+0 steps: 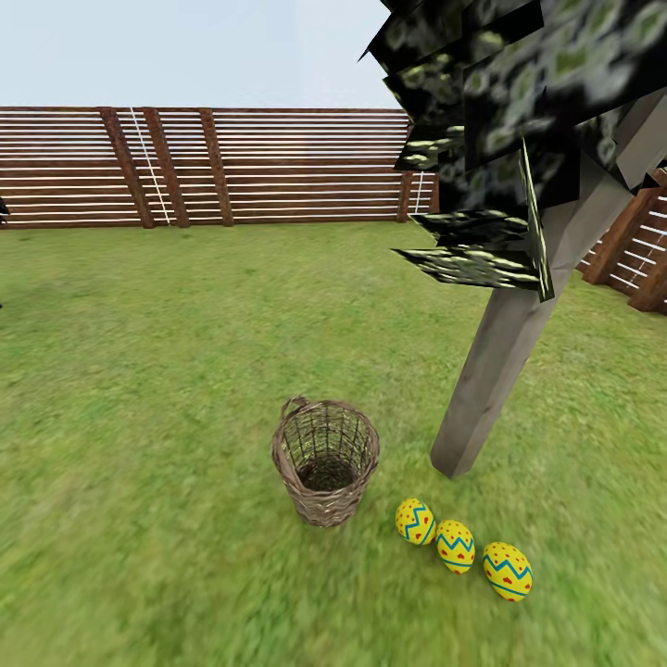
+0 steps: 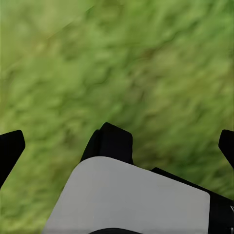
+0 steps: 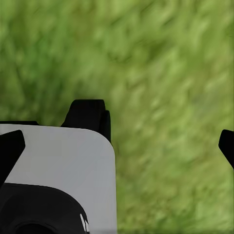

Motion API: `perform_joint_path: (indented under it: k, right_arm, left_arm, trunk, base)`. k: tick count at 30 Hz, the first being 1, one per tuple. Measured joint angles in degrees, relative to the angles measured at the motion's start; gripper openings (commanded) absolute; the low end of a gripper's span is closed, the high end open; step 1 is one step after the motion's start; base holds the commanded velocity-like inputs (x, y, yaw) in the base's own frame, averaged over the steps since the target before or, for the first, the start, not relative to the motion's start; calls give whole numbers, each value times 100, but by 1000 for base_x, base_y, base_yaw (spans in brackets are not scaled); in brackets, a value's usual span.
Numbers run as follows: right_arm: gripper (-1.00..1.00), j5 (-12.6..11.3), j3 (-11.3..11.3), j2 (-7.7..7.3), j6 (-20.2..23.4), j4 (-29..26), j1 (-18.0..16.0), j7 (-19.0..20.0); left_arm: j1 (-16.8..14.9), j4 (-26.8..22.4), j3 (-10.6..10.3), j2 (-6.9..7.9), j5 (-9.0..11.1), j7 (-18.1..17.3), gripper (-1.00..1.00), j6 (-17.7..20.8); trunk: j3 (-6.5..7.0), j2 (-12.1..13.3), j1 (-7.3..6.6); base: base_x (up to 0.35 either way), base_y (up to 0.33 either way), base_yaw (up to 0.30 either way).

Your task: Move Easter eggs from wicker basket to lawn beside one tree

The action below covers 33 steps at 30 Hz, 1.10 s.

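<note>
Both pincers stand with their jaws spread wide, holding nothing — the left gripper and the right gripper each show dark fingertips at opposite frame edges over blurred lawn. Lower centre of the head view, the wicker basket stands upright, nothing visible inside it. Lower right, the three Easter eggs lie in a row on the grass — just beside the basket, near the foot of the leaning tree. A slatted fence crosses the upper frame.
</note>
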Motion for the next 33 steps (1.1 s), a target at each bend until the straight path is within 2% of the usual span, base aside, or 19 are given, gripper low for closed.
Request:
perform_joint_path:
  k: [33]
  right_arm:
    - [100, 0, 0, 0, 0, 0, 0, 0]
  left_arm:
    - [0, 0, 0, 0, 0, 0, 100, 0]
  trunk:
    - [0, 0, 0]
  base:
    - [0, 0, 0]
